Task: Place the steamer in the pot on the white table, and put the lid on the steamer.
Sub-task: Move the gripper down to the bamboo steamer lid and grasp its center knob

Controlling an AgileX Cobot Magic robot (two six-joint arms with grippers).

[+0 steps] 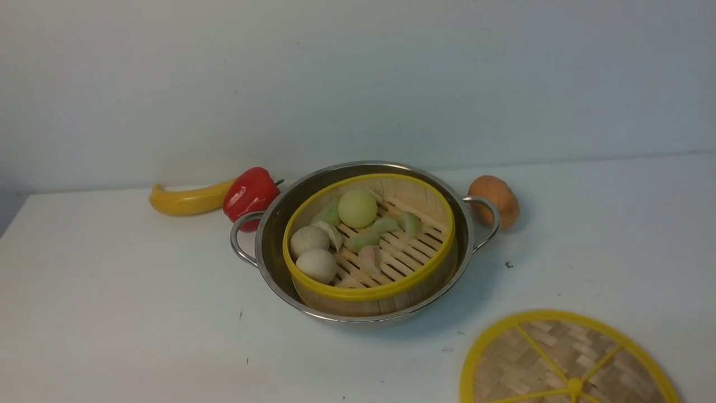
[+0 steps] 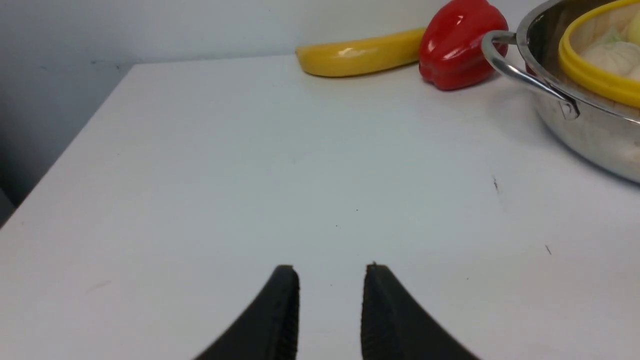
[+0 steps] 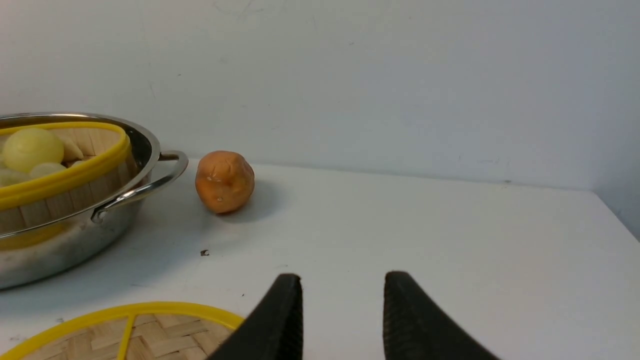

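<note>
It looked like a robotics lab staged as a kitchen. A plain white desk (image 1: 112,313) stood against a blank pale wall (image 1: 358,67). Glossy toy food lay near a steel pot (image 1: 272,224) holding a bamboo steamer (image 1: 369,305): a banana (image 1: 187,200) and red pepper (image 1: 250,193) at ten o'clock, a brown bun-like piece (image 1: 495,198) at two o'clock.
</note>
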